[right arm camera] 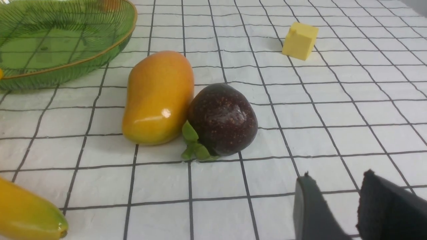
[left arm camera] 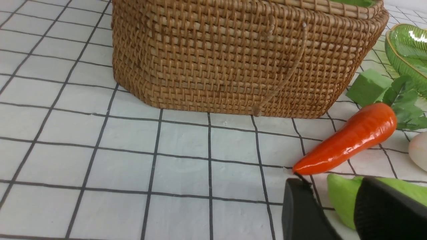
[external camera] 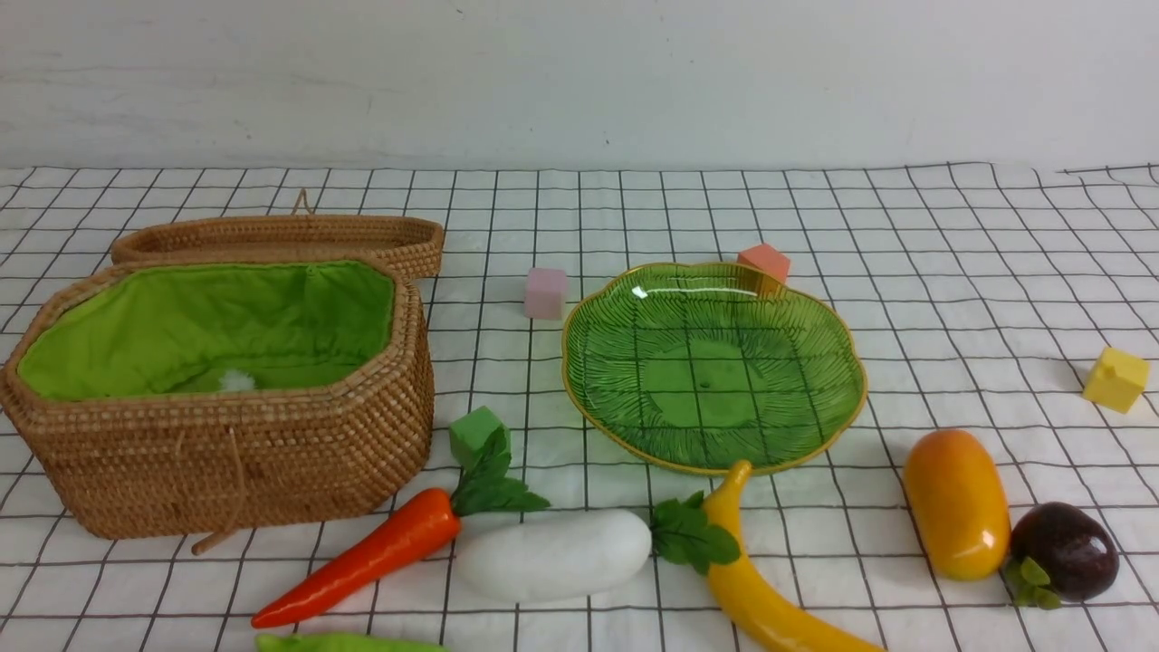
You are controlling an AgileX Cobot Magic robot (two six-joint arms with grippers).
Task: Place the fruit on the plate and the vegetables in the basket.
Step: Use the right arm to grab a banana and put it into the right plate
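The open wicker basket (external camera: 226, 453) with green lining stands at the left, and the green plate (external camera: 815, 317) sits empty at mid-table. In front lie the carrot (external camera: 362, 557), white radish (external camera: 552, 554), banana (external camera: 761, 589), mango (external camera: 955, 516) and purple fruit (external camera: 1064, 551). The green pod (external camera: 344, 643) lies at the near edge. Neither gripper shows in the front view. My left gripper (left arm camera: 333, 186) is open, low over the cloth, with the pod's end (left arm camera: 340, 200) showing in its gap beside the carrot tip (left arm camera: 300, 166). My right gripper (right arm camera: 337, 180) is open and empty, short of the purple fruit (right arm camera: 222, 118) and mango (right arm camera: 158, 96).
The basket lid (external camera: 272, 237) lies behind the basket. Foam cubes are scattered about: green (external camera: 477, 433) by the carrot leaves, pink (external camera: 545, 292) and orange (external camera: 765, 263) near the plate's far side, yellow (external camera: 1115, 378) at the right. A white wall bounds the checked cloth at the back.
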